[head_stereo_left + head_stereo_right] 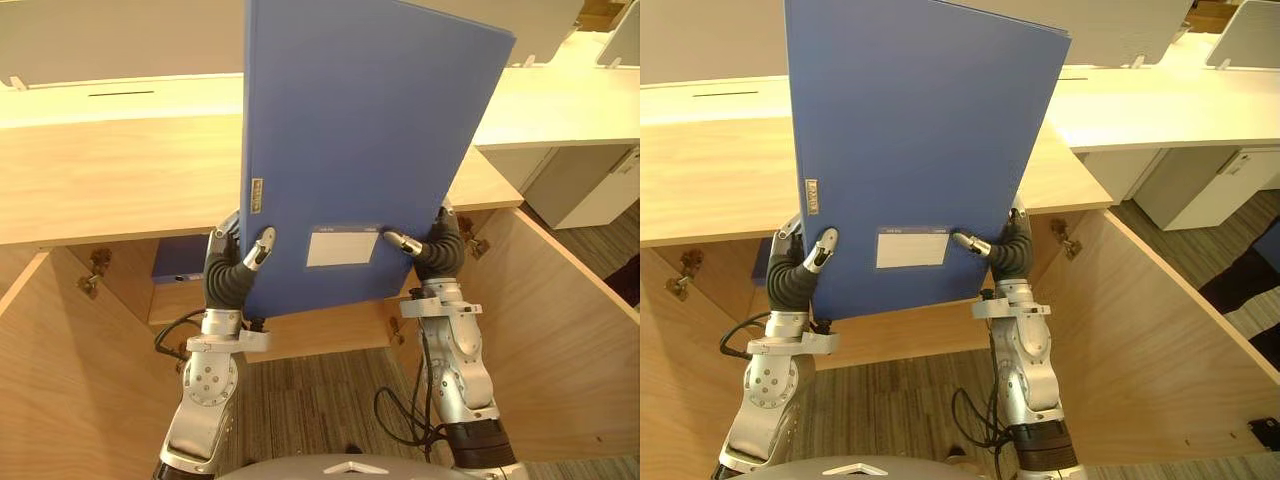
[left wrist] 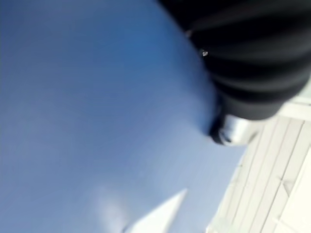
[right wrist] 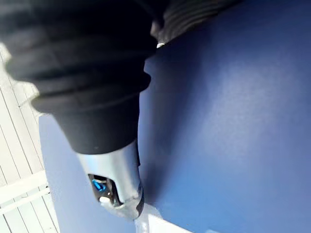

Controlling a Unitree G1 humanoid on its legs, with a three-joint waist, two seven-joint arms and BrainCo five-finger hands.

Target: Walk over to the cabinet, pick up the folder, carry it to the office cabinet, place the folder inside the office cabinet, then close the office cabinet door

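- Setting: an office with a long wooden worktop [image 1: 110, 170] and paler desks beyond it. The office cabinet [image 1: 130, 275] sits under the worktop, with its left door [image 1: 60, 380] and right door [image 1: 570, 340] swung wide over grey carpet [image 1: 310, 400].
- Task item: the blue folder [image 1: 360, 130] stands upright and slightly tilted, raised between the two hands. Most of it rises above them and hides the middle of the cabinet opening.
- Left hand [image 1: 232, 262]: it grips the folder's lower spine-side edge, with the thumb pressed on the front face. The fingers behind the folder are hidden.
- Right hand [image 1: 440, 245]: it grips the opposite lower edge, with the thumb lying beside the white label [image 1: 342, 245].
- Reason for the hold: clamping both lower edges likely keeps the wide, flat folder from swinging. It also presents the folder edge-down to the opening just beyond the hands.
- Cabinet contents: a blue item [image 1: 180, 258] sits inside, beyond the left hand. It may limit the free space.
- View differences: the eye views show the doors, the opening and both grips together. The right wrist view shows the thumb [image 3: 119, 184] flat against the folder face, confirming contact. The left wrist view shows the folder surface close against the hand's cover.
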